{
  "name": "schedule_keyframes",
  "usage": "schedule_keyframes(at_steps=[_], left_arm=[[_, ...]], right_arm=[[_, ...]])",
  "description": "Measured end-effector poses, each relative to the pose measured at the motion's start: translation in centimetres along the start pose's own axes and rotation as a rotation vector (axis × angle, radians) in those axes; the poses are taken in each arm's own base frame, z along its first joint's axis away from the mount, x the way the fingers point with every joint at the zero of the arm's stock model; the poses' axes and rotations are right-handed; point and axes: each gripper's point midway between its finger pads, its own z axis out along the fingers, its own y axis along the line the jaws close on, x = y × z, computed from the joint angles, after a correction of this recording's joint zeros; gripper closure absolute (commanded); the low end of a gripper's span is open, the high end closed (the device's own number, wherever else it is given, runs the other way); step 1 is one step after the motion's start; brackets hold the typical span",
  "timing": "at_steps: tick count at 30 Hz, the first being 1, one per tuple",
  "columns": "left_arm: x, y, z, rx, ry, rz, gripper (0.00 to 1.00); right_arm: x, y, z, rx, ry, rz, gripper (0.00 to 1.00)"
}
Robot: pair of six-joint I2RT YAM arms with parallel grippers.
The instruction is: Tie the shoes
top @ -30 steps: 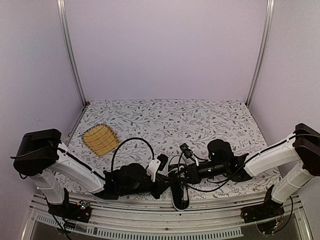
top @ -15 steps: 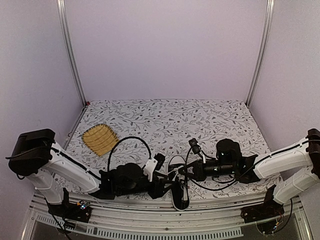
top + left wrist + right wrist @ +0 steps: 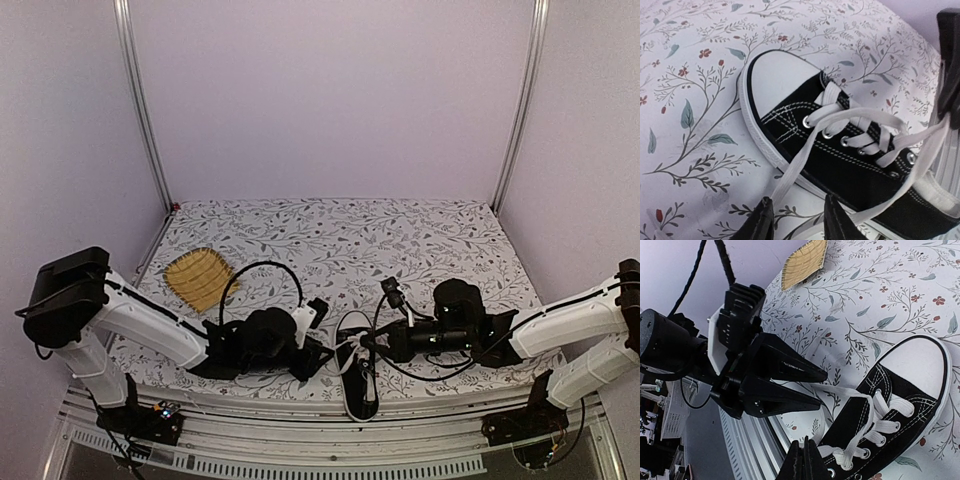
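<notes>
The black sneaker (image 3: 356,385) lies at the table's front edge, its white toe cap pointing away from the arms; it also shows in the left wrist view (image 3: 840,165) and the right wrist view (image 3: 910,400). My left gripper (image 3: 797,210) is open just left of the shoe, with one white lace (image 3: 795,170) running from an eyelet down to its left finger. My right gripper (image 3: 807,447) is shut on the other lace (image 3: 920,160), held taut over the shoe's side. The left gripper's open fingers (image 3: 822,387) point at the shoe. In the top view the left gripper (image 3: 328,356) and right gripper (image 3: 362,343) nearly meet.
A yellow woven mat (image 3: 199,279) lies at the left of the floral table cover, also in the right wrist view (image 3: 805,257). The metal front rail (image 3: 300,430) runs just below the shoe. Black cables loop above both wrists.
My left gripper has drawn back a little from the front edge toward the shoe's left side. My right arm shifted right and then held still with the lace.
</notes>
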Motion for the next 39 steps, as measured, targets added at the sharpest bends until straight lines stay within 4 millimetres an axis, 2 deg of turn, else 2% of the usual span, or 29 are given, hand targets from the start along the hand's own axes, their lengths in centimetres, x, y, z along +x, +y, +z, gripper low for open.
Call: schedule_keyframes(at_steps=[5,12,17,19,27,31,36,39], left_arm=[[1.8,1.0,1.0,-0.049,0.084,0.074,0.65],[3.2,2.4,2.2,-0.128,0.147,0.153,0.67],[2.6,3.4,2.8,-0.207,0.141,0.184,0.85],[2.3,3.8,3.1,-0.237,0.138,0.193,1.00],[2.2,4.0,2.7,-0.248,0.137,0.202,1.00],[1.4,2.9,0.6,-0.173,0.120,0.157,1.00],[-1.8,-1.1,-2.1,0.022,0.066,0.052,1.00],[-2.1,-3.3,-3.4,0.138,0.088,-0.018,1.00]], right_arm=[[0.0,0.0,0.0,0.001,0.001,0.000,0.98],[0.0,0.0,0.0,0.001,0.001,0.000,0.98],[0.0,0.0,0.0,0.000,0.001,0.000,0.98],[0.0,0.0,0.0,0.000,0.001,0.001,0.98],[0.0,-0.2,0.0,0.012,0.002,0.007,0.98],[0.0,-0.3,0.1,0.021,0.003,0.011,0.98],[-0.7,-0.5,0.6,0.042,-0.002,0.023,0.98],[-1.0,-0.9,0.9,0.070,-0.004,0.042,0.98]])
